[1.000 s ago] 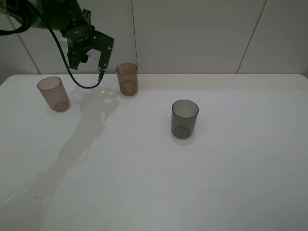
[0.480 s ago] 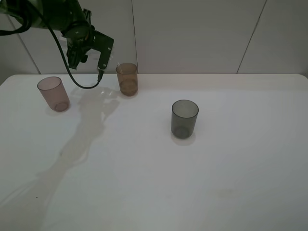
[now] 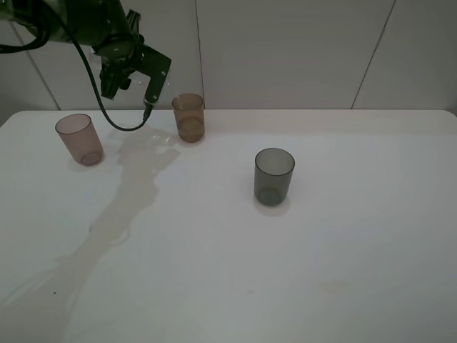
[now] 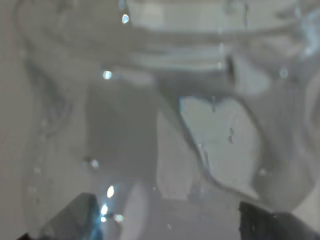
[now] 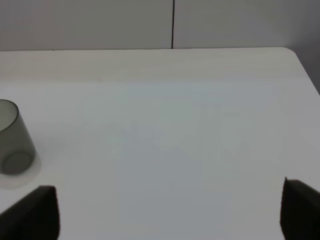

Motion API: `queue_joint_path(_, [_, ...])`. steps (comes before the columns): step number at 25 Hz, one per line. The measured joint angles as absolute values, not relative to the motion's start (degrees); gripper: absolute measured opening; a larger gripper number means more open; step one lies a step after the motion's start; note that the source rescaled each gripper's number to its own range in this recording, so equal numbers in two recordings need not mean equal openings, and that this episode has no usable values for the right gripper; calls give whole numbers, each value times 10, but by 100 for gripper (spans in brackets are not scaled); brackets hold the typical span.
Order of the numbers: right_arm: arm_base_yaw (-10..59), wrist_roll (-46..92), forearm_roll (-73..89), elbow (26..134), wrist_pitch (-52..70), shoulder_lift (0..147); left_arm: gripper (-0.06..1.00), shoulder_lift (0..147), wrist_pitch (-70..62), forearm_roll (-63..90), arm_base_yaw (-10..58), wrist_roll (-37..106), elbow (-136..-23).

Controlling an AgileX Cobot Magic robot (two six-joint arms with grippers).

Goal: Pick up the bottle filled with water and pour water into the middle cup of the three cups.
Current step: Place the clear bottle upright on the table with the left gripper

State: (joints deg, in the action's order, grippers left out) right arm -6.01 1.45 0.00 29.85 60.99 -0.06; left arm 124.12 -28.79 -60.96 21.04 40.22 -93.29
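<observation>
Three cups stand on the white table: the pinkish-mauve cup at the left, the amber-brown middle cup at the back, and the smoky-grey cup to the right. My left gripper is raised just left of and above the amber cup. It is shut on the clear bottle, which fills the left wrist view and hardly shows from above. My right gripper is open and empty, high over the table to the right of the grey cup.
A pale panelled wall runs behind the table's back edge. The left arm's black cable hangs in a loop between the pink and amber cups. The right arm is outside the exterior high view.
My left gripper with the bottle has risen very slightly beside the amber cup, and its shadow on the table has shifted. The cups have not moved.
</observation>
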Motion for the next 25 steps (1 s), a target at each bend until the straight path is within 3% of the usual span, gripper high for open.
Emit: queue_joint_path(25, [-60,15,0,298,610,-1,2,1241,-292,-641,224,402,-933])
